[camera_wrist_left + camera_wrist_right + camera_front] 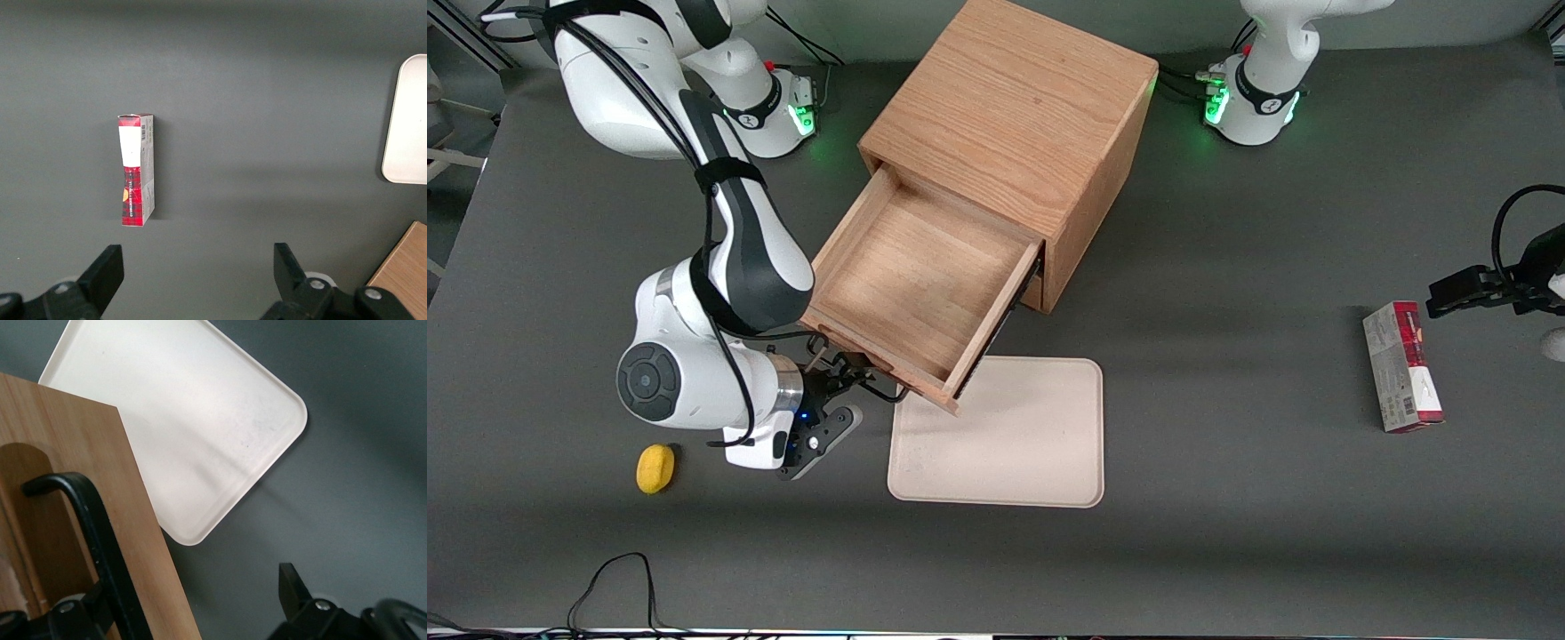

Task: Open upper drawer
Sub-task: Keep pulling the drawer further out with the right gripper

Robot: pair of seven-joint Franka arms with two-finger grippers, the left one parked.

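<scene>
The upper drawer [911, 284] stands pulled far out of the cube-shaped wooden cabinet [1014, 107], its inside bare. Its oak front [100, 500] carries the black bar handle [93, 533], whose end also shows in the front view [885, 391]. My gripper [838, 384] hangs just in front of the drawer front, nearer the front camera, at handle height. In the right wrist view the gripper [193, 603] is open: its fingers stand wide apart with the handle and the drawer front's edge between them, not clamped. The lower drawer is hidden under the upper one.
A beige tray [1005, 436] lies on the table under the drawer's front corner, also seen as the tray [180, 420]. A small yellow object [655, 468] lies near my arm. A red and white box [1400, 364] lies toward the parked arm's end.
</scene>
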